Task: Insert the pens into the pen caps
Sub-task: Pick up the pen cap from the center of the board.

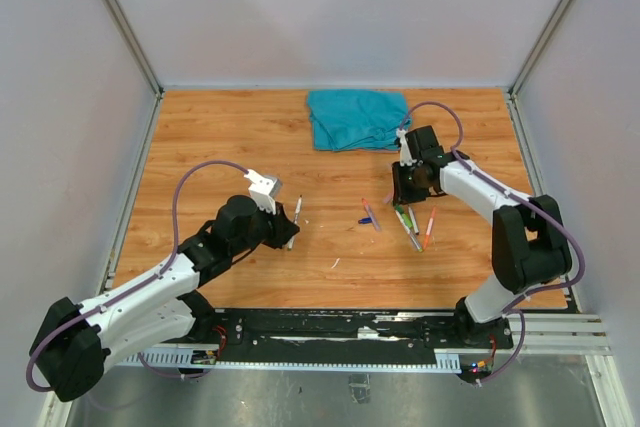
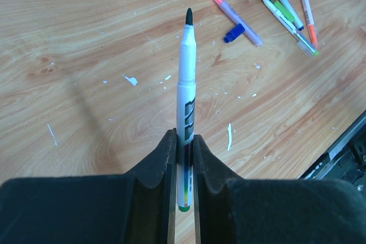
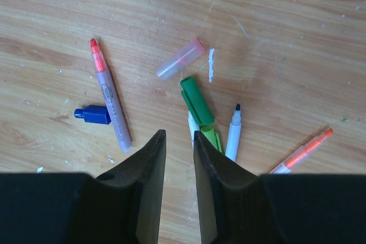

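left wrist first: the left pincer point(image 2: 184, 141) fills the near edge, pressed tight on a white pen point(image 2: 187, 78), its dark tip bare and pointing away over the tabletop point(image 2: 86, 55). over to the right wrist: the right pincer point(image 3: 178, 136) hangs low with its jaws narrowly parted and nothing between them. a green cap point(image 3: 196, 100) lies just ahead, off toward one finger. a blue cap point(image 3: 93, 115), a pink cap point(image 3: 180, 58) and a red-tipped pen point(image 3: 108, 98) lie near. from above, the arms sit well apart, with a teal cloth point(image 1: 355, 117) at the back. looks like cap-fetching time: centre on one loose cap, pinch it, carry it to the waiting tip.
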